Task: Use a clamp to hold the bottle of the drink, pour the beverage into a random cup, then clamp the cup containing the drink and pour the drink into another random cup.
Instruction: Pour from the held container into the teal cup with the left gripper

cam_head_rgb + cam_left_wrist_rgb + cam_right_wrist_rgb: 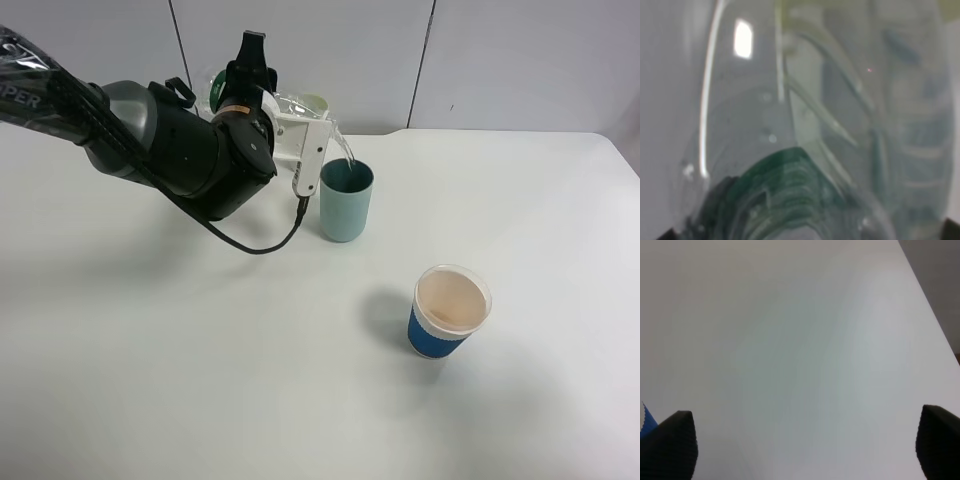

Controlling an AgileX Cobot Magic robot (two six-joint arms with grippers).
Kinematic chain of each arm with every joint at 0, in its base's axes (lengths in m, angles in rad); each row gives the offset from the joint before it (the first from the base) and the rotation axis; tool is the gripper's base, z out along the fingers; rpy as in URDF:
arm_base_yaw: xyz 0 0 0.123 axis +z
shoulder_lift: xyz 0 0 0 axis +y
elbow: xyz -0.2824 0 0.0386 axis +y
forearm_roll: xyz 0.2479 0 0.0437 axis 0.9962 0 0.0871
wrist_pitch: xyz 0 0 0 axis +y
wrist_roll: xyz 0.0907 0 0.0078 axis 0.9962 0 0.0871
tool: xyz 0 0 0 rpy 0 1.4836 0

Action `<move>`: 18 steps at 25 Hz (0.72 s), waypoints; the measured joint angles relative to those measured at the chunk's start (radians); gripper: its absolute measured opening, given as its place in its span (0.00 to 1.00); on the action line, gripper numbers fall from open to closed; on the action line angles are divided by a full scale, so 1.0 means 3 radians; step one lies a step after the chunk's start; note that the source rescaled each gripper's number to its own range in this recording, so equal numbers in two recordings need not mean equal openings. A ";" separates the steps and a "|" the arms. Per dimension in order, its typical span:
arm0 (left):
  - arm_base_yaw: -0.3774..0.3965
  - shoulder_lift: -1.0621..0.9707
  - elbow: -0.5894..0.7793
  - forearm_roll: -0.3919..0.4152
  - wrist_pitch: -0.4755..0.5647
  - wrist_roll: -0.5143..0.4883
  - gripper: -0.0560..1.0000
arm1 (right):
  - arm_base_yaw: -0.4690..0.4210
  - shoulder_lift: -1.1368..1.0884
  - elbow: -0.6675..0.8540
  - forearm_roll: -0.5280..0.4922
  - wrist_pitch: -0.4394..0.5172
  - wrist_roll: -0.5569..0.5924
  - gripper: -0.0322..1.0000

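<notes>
Left gripper, clamped on a small clear plastic bottle with dark green label, tips it at upper centre, clear liquid streaming into a plain teal plastic tumbler; right gripper gapes over white table.

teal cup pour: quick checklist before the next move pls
1. Grip of the left gripper on the bottle: ok, shut on it.
2. The beverage stream lands inside the teal cup: ok.
3. The teal cup stands upright on the table: ok.
4. Fill level in the teal cup: cannot tell.
5. The right gripper is open and holds nothing: ok.
6. The pale yellow-green cup is ready to receive: cannot tell, mostly hidden behind the left gripper.
</notes>
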 joint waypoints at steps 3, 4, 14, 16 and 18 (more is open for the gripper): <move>0.0000 0.0000 0.0000 0.0043 -0.0011 0.0045 0.12 | 0.0000 0.0000 0.0000 0.0000 0.0000 0.0000 0.80; 0.0000 0.0000 0.0000 0.0053 -0.0028 0.0052 0.12 | 0.0000 0.0000 0.0000 0.0000 0.0000 0.0000 0.80; 0.0000 0.0000 0.0000 0.0091 -0.0075 0.0063 0.12 | 0.0000 0.0000 0.0000 0.0000 0.0000 0.0000 0.80; 0.0000 0.0000 0.0000 0.0094 -0.0078 0.0063 0.12 | 0.0000 0.0000 0.0000 0.0000 0.0000 0.0000 0.80; 0.0000 0.0000 0.0000 0.0094 -0.0082 0.0063 0.12 | 0.0000 0.0000 0.0000 0.0000 0.0000 0.0000 0.80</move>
